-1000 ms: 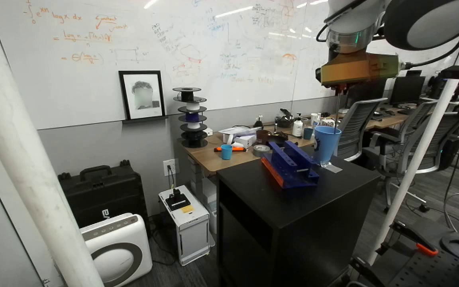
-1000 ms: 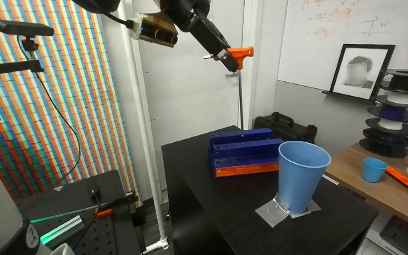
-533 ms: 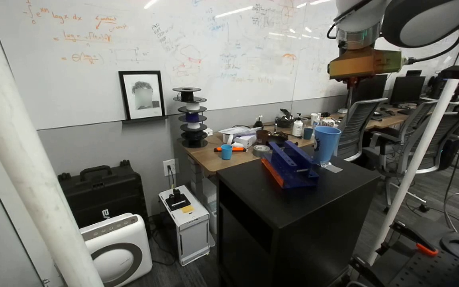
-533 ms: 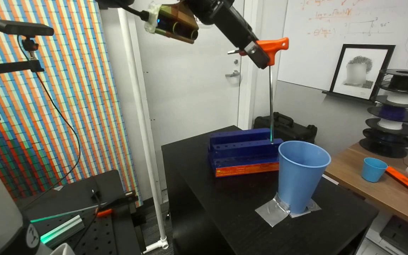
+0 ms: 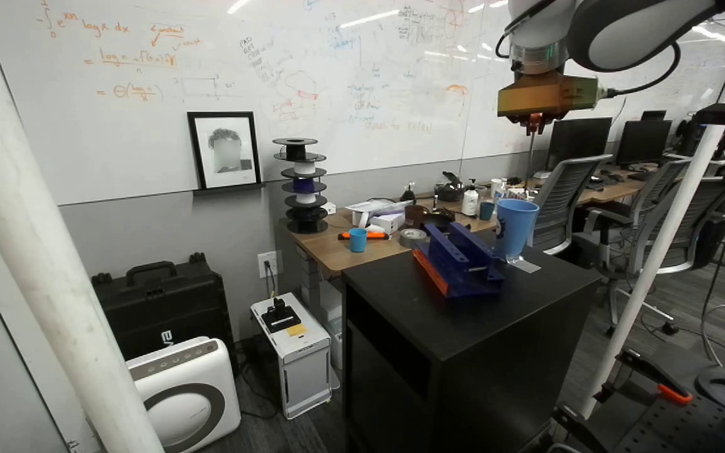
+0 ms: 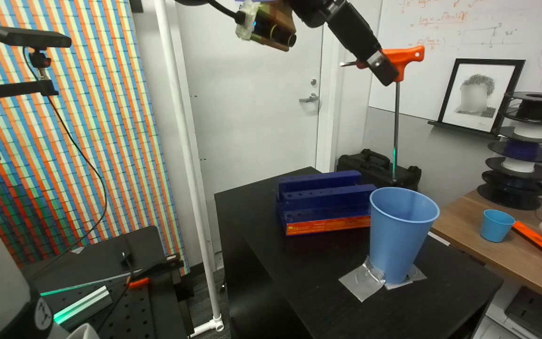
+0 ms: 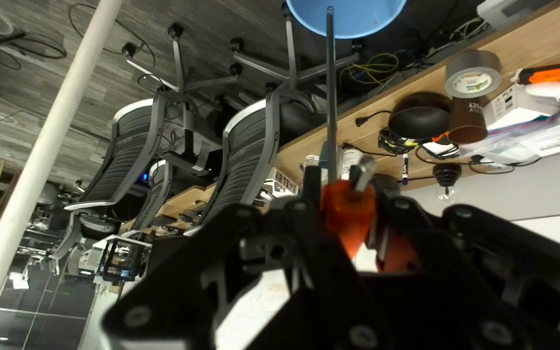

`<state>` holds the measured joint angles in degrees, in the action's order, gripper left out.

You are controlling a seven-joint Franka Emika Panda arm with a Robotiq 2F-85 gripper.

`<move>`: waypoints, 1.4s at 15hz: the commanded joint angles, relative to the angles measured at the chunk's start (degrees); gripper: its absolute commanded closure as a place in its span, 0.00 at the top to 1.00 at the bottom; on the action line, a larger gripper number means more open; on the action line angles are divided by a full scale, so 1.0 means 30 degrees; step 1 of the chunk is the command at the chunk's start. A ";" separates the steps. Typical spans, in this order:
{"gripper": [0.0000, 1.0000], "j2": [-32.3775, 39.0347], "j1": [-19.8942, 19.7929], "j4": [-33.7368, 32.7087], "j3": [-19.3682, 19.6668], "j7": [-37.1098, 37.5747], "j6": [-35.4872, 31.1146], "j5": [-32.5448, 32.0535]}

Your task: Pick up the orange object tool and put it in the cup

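Observation:
The orange tool is a T-handle (image 6: pixel 407 56) with a long metal shaft (image 6: pixel 396 127). My gripper (image 6: pixel 386 70) is shut on the orange handle, which also shows between the fingers in the wrist view (image 7: pixel 348 209). The shaft hangs nearly straight down. The tall light blue cup (image 6: pixel 397 240) stands upright on the black cabinet, taped at its base. In both exterior views the shaft's tip is just above the cup's rim level. The cup also shows in an exterior view (image 5: pixel 515 228). In the wrist view the tip overlaps the cup's opening (image 7: pixel 353 17).
The dark blue rack (image 6: pixel 327 200) with an orange front strip stands beside the cup on the black cabinet (image 5: pixel 463 327). A wooden desk behind holds a small blue cup (image 6: pixel 497 226) and spools (image 6: pixel 520 155). A white pole (image 5: pixel 664 233) and chairs (image 5: pixel 567 201) stand nearby.
The gripper has carried the orange tool from above the rack towards the cup, rightward in an exterior view. The tip now appears over the cup's rim. The cup and rack have not moved.

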<state>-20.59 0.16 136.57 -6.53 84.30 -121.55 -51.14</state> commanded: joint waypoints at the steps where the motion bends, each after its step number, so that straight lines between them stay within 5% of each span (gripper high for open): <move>1: 0.10 0.1888 -0.0074 -0.1940 0.0088 -0.0215 -0.0648 -0.0332; 9: 0.10 0.3739 0.0271 -0.2035 0.0407 -0.2087 -0.2281 0.1559; 21: 0.10 0.1515 0.0130 -0.1796 0.0138 -0.2326 -0.0677 0.1310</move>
<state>-13.41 0.29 131.30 -6.08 79.29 -125.47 -47.60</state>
